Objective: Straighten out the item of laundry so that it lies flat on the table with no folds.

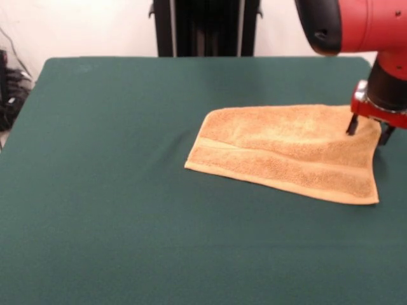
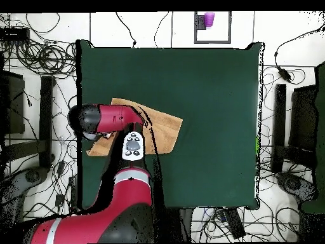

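The item of laundry (image 1: 286,152), an orange-tan terry towel, lies on the right half of the dark green table (image 1: 127,159). A crease or layered edge runs across its width, and a paler band lines its near edge. My gripper (image 1: 367,130) is down at the towel's far right corner. It is open, with one black finger (image 1: 351,124) on the cloth and the other just past the towel's edge. In the overhead view the red arm (image 2: 108,119) covers the gripper and part of the towel (image 2: 162,130), which lies near the table's (image 2: 209,114) left edge.
The towel's right corner sits close to the table's right edge in the front view. A black stand (image 1: 206,28) rises behind the table. Off the table in the overhead view are a purple cup (image 2: 208,19) and many cables (image 2: 44,57).
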